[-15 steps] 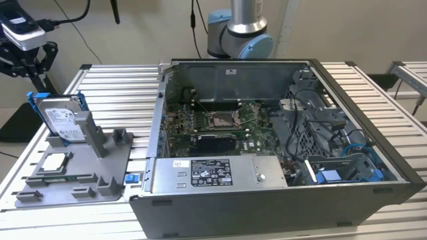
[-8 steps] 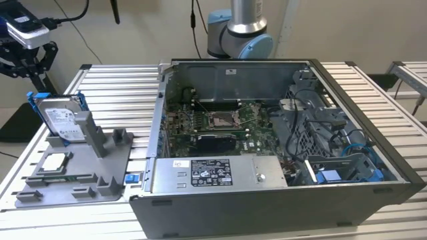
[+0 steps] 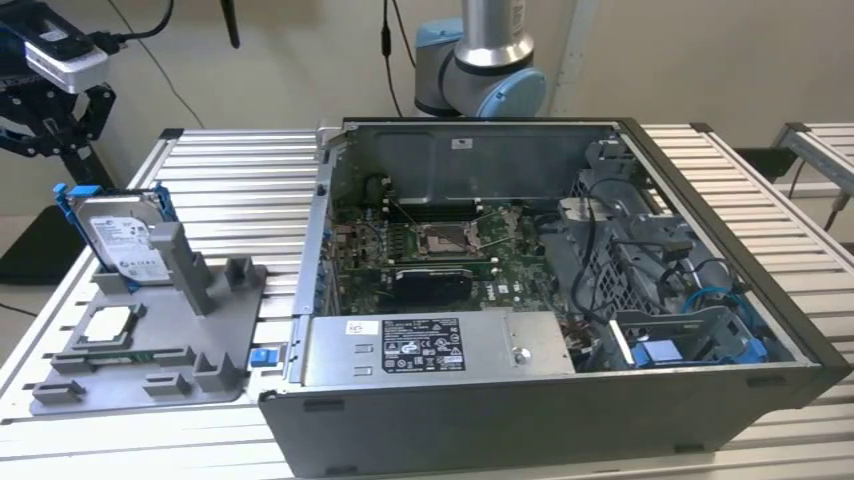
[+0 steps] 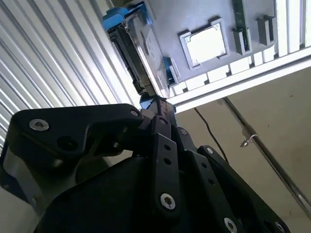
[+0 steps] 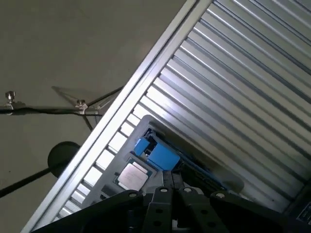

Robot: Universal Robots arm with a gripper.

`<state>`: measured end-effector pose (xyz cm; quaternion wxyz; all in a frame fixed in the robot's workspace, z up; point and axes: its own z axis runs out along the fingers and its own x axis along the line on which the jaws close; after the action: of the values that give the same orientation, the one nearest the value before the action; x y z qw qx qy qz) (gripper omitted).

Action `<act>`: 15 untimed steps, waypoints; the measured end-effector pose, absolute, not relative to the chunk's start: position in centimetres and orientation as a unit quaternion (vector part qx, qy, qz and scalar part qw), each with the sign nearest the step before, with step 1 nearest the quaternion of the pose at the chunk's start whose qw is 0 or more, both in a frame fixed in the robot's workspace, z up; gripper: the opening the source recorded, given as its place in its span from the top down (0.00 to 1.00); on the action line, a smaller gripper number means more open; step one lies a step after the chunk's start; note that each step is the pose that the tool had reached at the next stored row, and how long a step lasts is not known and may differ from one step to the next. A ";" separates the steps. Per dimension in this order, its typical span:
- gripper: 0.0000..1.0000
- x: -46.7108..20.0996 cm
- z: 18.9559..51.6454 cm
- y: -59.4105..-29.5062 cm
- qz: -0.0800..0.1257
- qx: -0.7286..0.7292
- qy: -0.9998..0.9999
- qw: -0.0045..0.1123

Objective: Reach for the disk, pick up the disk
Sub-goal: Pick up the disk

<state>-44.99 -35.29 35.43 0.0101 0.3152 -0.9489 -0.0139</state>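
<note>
Gripper (image 5: pixel 172 178): claw closed on itself, fingertips together, nothing held. In the exterior view it hangs at the upper left of the frame, above the disk (image 3: pixel 120 235) and clear of it, with no contact.

Disk: stands upright on its edge in a slot at the back of the grey holder (image 3: pixel 180 335), at the exterior view's left, with its label facing the camera and the blue bracket round its edges. In both wrist views it lies just beyond the fingertips.

Other items on the holder are a square silver chip (image 3: pixel 110 322) lying flat (nearer the camera than the disk) and a small blue clip (image 3: pixel 260 356) at its edge. An open computer case (image 3: pixel 534 430) sits just beside the holder on the slatted table (image 3: pixel 240 180).
</note>
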 end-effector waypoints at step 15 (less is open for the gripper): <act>1.00 -45.0 35.4 -35.3 -0.011 0.422 -0.906 0.012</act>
<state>-45.00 -35.29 35.42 0.0121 0.4221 -0.9064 -0.0111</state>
